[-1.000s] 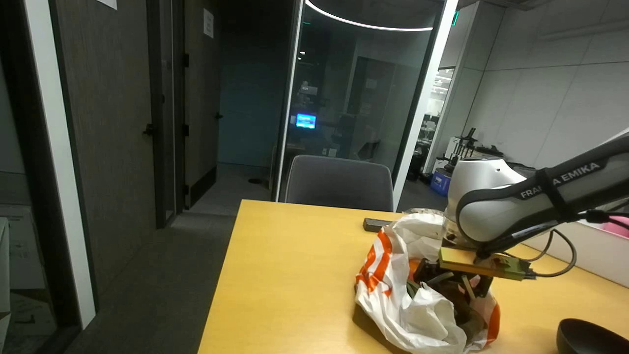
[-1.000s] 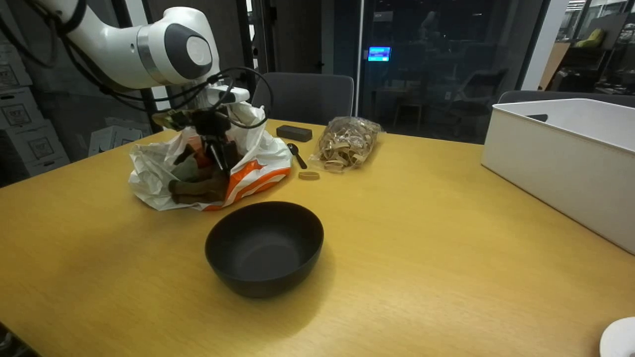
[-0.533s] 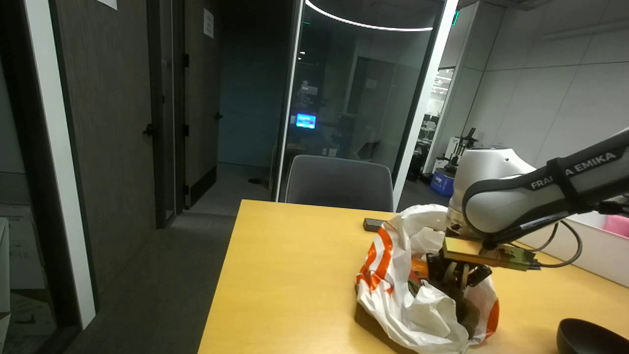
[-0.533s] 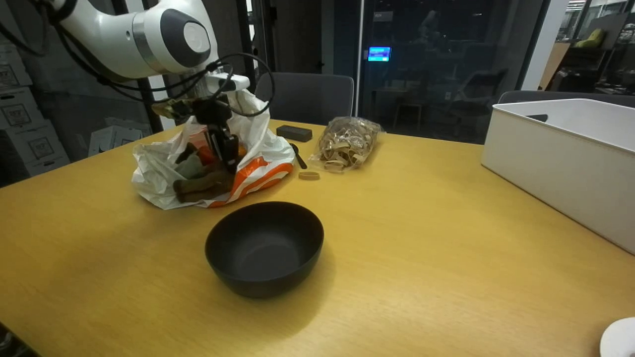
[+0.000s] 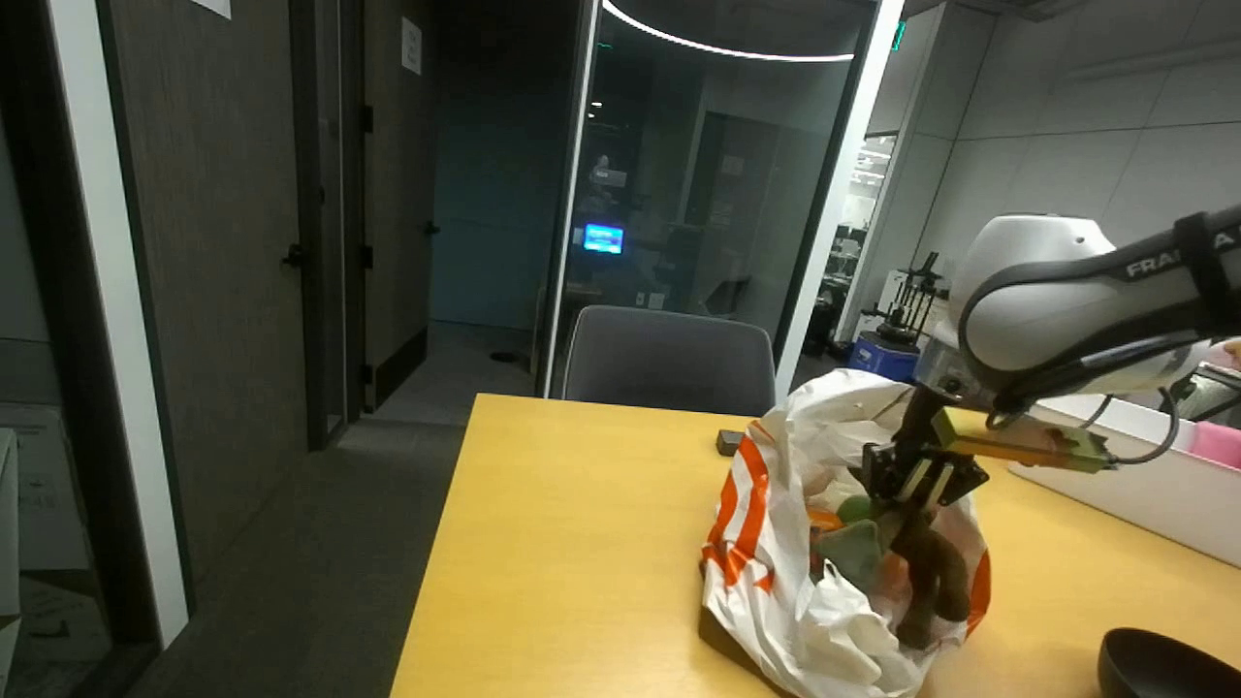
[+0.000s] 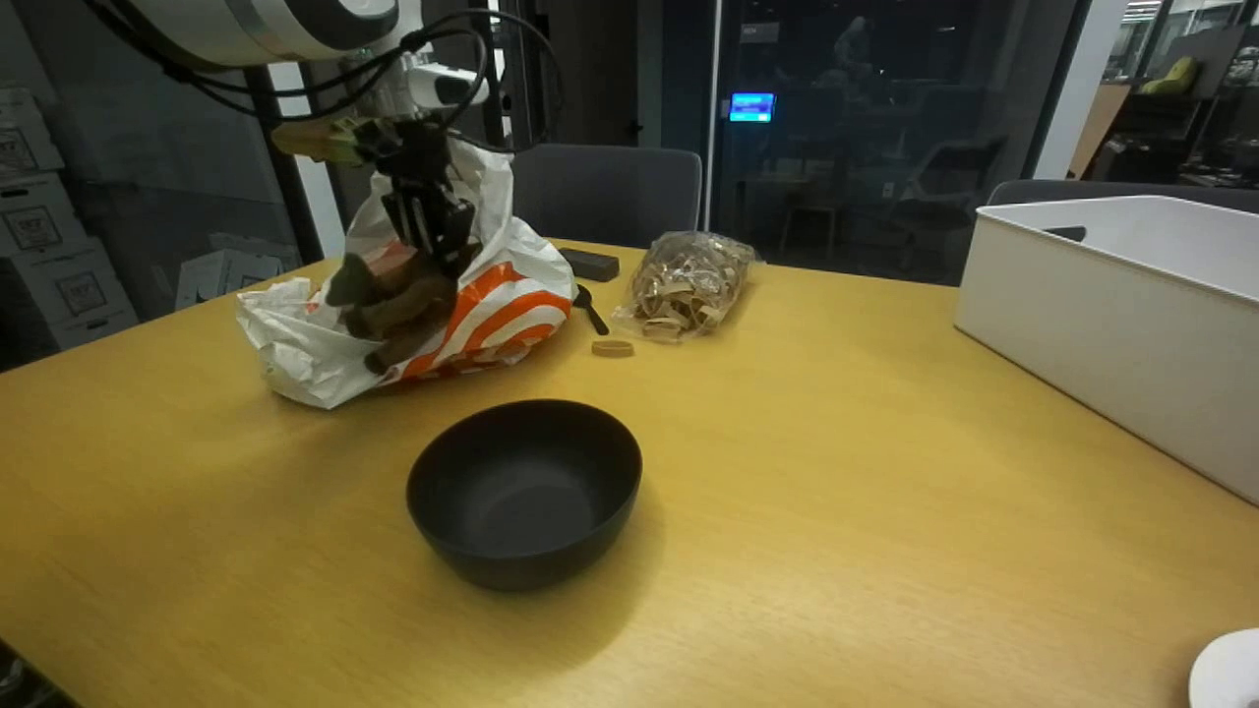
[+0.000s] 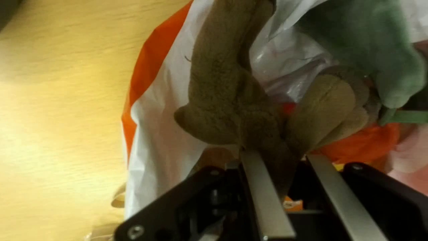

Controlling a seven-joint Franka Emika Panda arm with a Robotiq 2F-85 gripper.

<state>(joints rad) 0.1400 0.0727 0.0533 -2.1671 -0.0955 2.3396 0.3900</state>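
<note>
Fingers that were spread a second ago have drawn together and climbed; they now stand narrow with a brown plush pinched between them. I take that as a real grip rather than a brush past, since in both exterior views the plush has risen with them, its limbs hanging below in the mouth of the white-and-orange shopping bag. The bag has stretched taller too, its rim standing up behind the fingers; some film may be dragging along, but I cannot tell whether it is caught. That raised wall looks like my main obstruction. A grey-green plush crowds in right beside the brown one, with an orange piece and a pink piece deeper down. On the bench, a black bowl stands near the bag; a dark block, a spoon-like utensil, a tan ring and a clear packet of tan pieces lie beyond, and a white bin sits well apart.
</note>
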